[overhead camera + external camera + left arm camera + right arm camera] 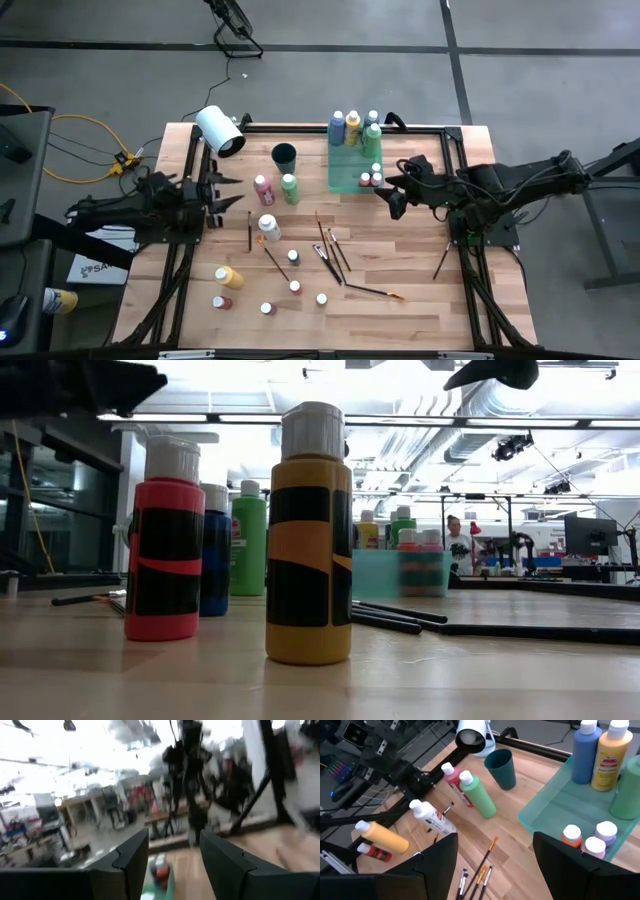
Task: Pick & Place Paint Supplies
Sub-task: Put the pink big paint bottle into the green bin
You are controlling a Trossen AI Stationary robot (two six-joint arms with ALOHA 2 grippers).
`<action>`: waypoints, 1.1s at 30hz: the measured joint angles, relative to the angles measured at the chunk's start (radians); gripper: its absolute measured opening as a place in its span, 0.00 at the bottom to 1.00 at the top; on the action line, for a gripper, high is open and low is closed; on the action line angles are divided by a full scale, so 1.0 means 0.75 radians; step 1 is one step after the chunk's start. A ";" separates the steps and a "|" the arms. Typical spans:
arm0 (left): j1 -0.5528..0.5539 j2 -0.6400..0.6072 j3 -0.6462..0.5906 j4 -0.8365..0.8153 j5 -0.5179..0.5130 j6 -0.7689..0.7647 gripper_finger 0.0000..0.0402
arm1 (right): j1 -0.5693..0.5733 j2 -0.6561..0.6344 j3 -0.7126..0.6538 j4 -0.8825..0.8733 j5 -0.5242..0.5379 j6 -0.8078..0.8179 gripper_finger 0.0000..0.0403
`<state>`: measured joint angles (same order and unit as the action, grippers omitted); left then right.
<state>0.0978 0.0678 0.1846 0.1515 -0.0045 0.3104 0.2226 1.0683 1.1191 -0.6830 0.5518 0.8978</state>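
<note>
Currently on the wooden table (400,310): a green tray (345,170) at the far middle, holding a blue bottle (337,127), a yellow bottle (353,124) and a green bottle (372,139) upright along its far side, with three small bottles (371,178) in its near right corner. Just left of the tray stands a dark cup (284,156), and farther left a white roll (219,130) lies on its side. Loose supplies: a red bottle (263,189) and a green bottle (290,188) standing side by side near the cup; a white bottle (269,227) standing below them; an orange-yellow bottle (228,276) and a small red bottle (221,302) standing toward the near left; several small upright bottles (294,287) near the front; brushes (330,252) scattered mid-table, one lone brush (441,262) at the right. Left gripper (232,195) hangs over the left edge, near the red bottle, fingers (130,862) apart, holding nothing. Right gripper (388,189) hangs just right of the tray, fingers (437,860) spread wide, empty.
</note>
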 joint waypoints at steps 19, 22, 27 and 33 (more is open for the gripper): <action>0.001 1.005 0.648 -0.570 -0.279 0.149 0.43 | -0.001 0.001 0.000 -0.013 0.056 -0.064 0.62; 0.001 1.078 0.705 -0.654 -0.345 0.119 0.43 | -0.001 0.001 0.000 -0.013 0.055 -0.083 0.62; 0.002 1.078 0.799 -0.846 -0.522 -0.056 0.43 | -0.001 0.001 0.000 -0.013 0.024 -0.115 0.62; 0.002 1.028 0.834 -1.124 -0.565 -0.131 0.43 | -0.001 0.001 0.000 -0.013 -0.007 -0.148 0.62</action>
<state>0.0990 0.8391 0.8103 -0.6917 -0.4283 0.2118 0.2218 1.0687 1.1191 -0.6926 0.5469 0.7868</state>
